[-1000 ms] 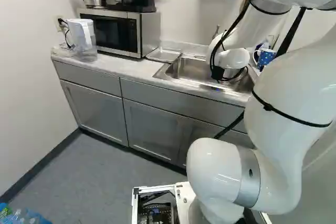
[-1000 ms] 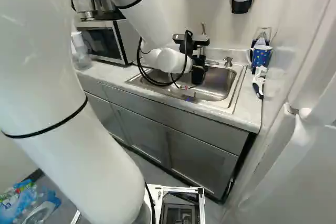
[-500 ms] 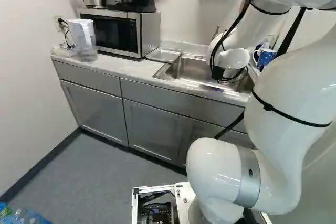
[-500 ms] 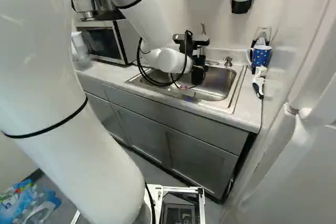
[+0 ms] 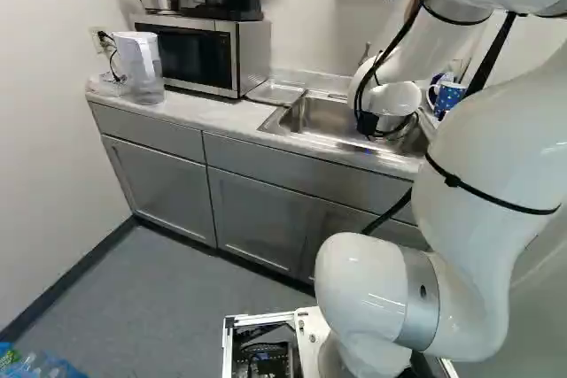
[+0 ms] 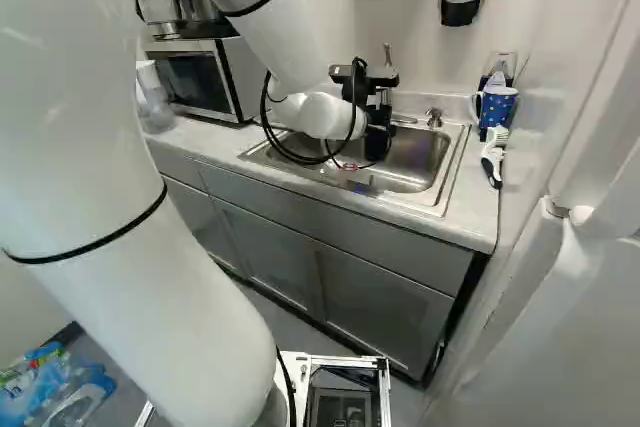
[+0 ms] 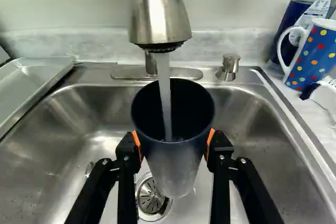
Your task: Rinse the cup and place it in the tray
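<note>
Over the sink (image 6: 425, 160), my gripper (image 6: 378, 139) points forward in the right base view. The wrist view shows the gripper (image 7: 175, 148) shut on the dark cup (image 7: 176, 174), orange pads against both sides. The cup is upright with its mouth up, under the faucet (image 7: 160, 14). A stream of water (image 7: 164, 87) runs from the spout into it. Below and behind the cup shows the drain (image 7: 152, 198). The metal tray (image 7: 34, 80) lies on the counter beside the sink; the left base view also shows the tray (image 5: 276, 92) near the microwave.
A blue dotted mug (image 7: 317, 51), a soap pump (image 7: 229, 67) and a white brush (image 6: 493, 155) are on the sink's other side. The microwave (image 5: 202, 52) and a clear pitcher (image 5: 140, 66) stand farther along the counter. Bottles in blue wrap (image 6: 55, 387) are on the floor.
</note>
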Motion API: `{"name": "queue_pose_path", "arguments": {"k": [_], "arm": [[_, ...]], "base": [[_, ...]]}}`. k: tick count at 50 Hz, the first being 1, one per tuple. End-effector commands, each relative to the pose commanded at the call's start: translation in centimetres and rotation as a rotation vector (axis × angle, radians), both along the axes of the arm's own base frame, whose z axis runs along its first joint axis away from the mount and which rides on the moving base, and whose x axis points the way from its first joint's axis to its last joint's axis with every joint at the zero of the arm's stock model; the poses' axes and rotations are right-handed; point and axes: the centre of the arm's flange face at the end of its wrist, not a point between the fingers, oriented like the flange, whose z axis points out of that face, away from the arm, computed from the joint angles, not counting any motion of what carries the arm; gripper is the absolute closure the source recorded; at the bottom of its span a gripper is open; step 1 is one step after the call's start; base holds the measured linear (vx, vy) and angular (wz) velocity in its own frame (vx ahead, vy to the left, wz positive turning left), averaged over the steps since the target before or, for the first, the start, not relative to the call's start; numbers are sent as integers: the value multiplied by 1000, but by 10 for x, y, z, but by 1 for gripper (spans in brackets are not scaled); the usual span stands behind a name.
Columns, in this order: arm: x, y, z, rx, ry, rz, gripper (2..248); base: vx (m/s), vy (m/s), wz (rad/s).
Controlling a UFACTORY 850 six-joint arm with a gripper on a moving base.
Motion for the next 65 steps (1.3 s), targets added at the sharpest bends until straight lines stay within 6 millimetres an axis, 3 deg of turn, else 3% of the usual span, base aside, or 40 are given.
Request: {"name": "queue_pose_path", "arguments": {"k": [65], "arm": [[0, 0, 0, 0, 0, 0, 124]], "base": [[0, 0, 0]]}}
